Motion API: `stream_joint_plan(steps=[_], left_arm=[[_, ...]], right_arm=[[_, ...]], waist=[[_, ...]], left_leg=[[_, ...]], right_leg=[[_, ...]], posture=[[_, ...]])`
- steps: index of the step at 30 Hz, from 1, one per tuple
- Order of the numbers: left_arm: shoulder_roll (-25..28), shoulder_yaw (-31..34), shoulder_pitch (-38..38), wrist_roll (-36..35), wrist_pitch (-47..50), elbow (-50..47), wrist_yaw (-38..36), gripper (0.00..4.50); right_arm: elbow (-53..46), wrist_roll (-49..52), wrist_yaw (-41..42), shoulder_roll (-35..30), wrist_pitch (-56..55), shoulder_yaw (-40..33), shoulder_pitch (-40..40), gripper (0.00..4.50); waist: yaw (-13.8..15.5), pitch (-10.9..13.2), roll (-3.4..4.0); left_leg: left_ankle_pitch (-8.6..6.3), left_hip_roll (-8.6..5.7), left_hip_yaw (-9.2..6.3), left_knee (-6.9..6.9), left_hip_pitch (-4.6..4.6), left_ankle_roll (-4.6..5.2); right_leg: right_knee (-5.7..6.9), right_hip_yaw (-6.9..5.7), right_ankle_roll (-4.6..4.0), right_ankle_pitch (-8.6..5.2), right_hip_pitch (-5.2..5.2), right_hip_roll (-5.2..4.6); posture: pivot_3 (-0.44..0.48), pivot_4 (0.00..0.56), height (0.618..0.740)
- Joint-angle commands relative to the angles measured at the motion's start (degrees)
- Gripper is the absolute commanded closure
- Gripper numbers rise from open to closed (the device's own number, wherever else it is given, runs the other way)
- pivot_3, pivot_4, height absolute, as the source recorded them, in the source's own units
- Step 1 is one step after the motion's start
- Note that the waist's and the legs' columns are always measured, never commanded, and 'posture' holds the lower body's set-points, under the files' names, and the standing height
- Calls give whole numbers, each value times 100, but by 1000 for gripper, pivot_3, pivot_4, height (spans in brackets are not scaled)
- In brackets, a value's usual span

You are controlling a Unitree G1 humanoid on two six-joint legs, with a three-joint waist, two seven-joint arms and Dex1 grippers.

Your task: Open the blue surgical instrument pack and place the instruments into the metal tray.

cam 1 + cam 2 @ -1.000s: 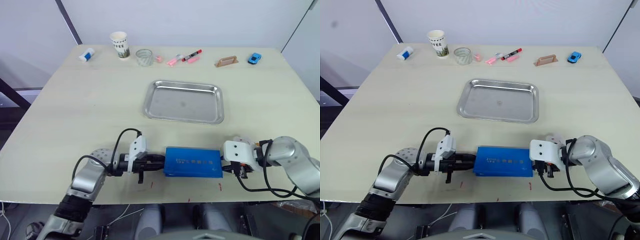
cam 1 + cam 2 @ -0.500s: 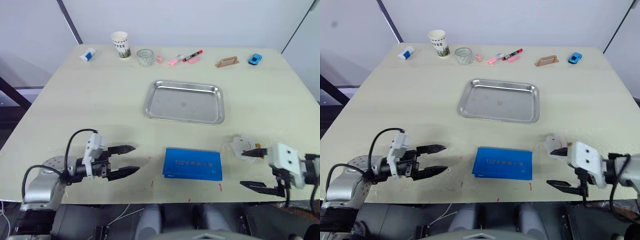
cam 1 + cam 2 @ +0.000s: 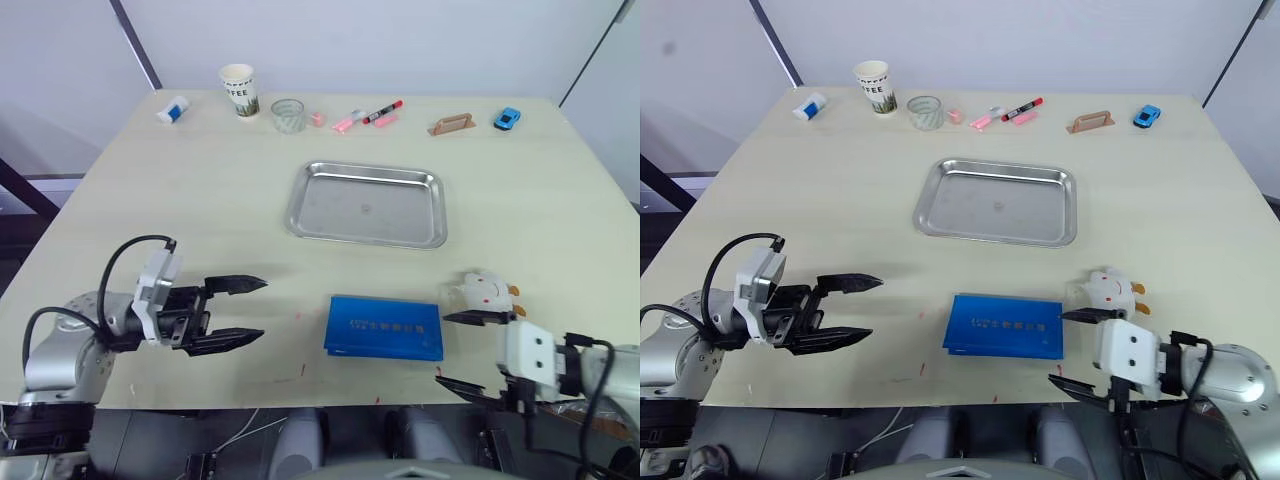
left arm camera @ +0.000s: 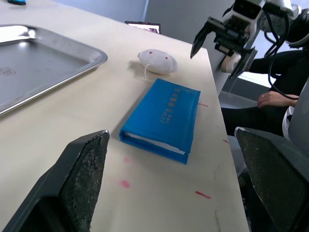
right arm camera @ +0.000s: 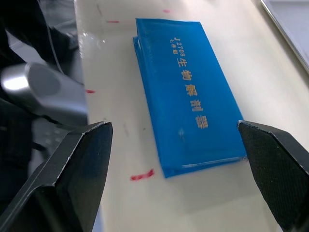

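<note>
Bright, even light, soft shadows; the metal tray [image 3: 366, 204] glints mildly, wrist views perhaps slightly soft.

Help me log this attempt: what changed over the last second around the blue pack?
Both grippers, shut against the ends of the flat bright-blue fabric pack a second ago, let go, opened and drew back: the left gripper to the left, the right gripper toward the table's near right corner. The pack remains closed at the near edge; the shiny rectangular metal tray remains empty.

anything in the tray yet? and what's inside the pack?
The tray holds nothing; its bare metal floor shows throughout. The pack lies closed and flat on the table, so its contents are hidden. Only a pale lining shows at one edge in the left wrist view.
</note>
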Motion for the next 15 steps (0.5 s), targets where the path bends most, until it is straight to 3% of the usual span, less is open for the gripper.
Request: stream_joint_plan(steps=[1, 4, 5, 15], left_arm=[[-5, -85, -52, -18, -59, -305, -210, 56], [-50, -173, -48, -11, -35, -413, -118, 0], [-59, -191, -48, -7, -41, -419, -102, 0], [-53, -292, -75, 5, -49, -477, -118, 0]], right_arm=[[207, -178, -210, 113, -399, 232, -234, 0], [476, -362, -240, 77, -678, 428, -266, 660], [531, -391, -264, 80, -725, 465, -278, 1107], [835, -654, -460, 45, -1085, 709, -317, 1107]], waist=[[-6, -1, -1], [4, 0, 1], [4, 0, 1], [1, 0, 1]], left_leg=[[0, 0, 0, 0, 1, 0], [0, 1, 2, 0, 1, 0], [0, 1, 1, 0, 0, 0], [0, 1, 2, 0, 1, 0]], right_leg=[[0, 1, 0, 0, 0, 1], [0, 1, 0, 0, 0, 0], [0, 0, 0, 0, 0, 0], [1, 1, -1, 0, 0, 0]], posture=[[0, 150, 740], [0, 150, 740], [0, 150, 740], [0, 150, 740]])
